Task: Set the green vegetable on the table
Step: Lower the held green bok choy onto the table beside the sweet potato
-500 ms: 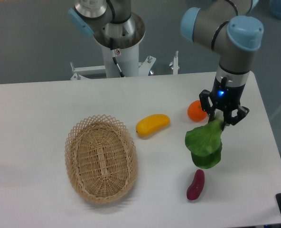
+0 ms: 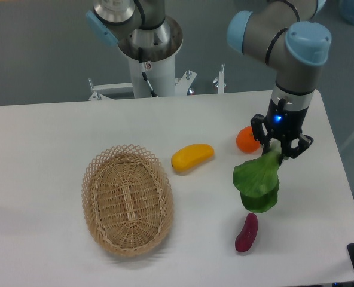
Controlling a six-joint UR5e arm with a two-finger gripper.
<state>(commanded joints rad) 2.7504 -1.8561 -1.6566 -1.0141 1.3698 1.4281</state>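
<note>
The green vegetable [image 2: 258, 181], a toy bok choy with broad dark green leaves, hangs leaf-end down on the right side of the white table [image 2: 57, 137]. Its pale stem end is up between the fingers of my gripper [image 2: 277, 152]. The gripper is shut on the stem. The leaves hang over the tabletop; I cannot tell whether they touch it.
A purple eggplant piece [image 2: 246, 232] lies just below the leaves. An orange fruit [image 2: 246, 139] sits right beside the gripper on its left. A yellow mango [image 2: 192, 156] lies mid-table. An oval wicker basket [image 2: 127, 200] stands at the left front.
</note>
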